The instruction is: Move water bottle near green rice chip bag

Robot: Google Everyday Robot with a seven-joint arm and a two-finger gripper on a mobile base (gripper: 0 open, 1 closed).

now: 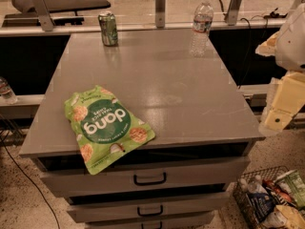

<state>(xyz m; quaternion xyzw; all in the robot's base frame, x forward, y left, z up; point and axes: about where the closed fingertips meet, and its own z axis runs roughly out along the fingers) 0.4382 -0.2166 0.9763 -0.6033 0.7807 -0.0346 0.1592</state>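
The water bottle [201, 26], clear ribbed plastic with a white cap, stands upright at the far right of the grey cabinet top [167, 80]. The green rice chip bag [106, 125] lies flat at the front left, its lower corner hanging over the front edge. My gripper [280, 109] is off the cabinet's right side, level with the front half of the top, well apart from the bottle and from the bag. It holds nothing that I can see.
A green drink can [108, 28] stands at the far left of the top. Drawers [150, 178] with dark handles sit below the top. A wire basket [267, 204] of packets is on the floor at the lower right. Another bottle [5, 90] shows at the left edge.
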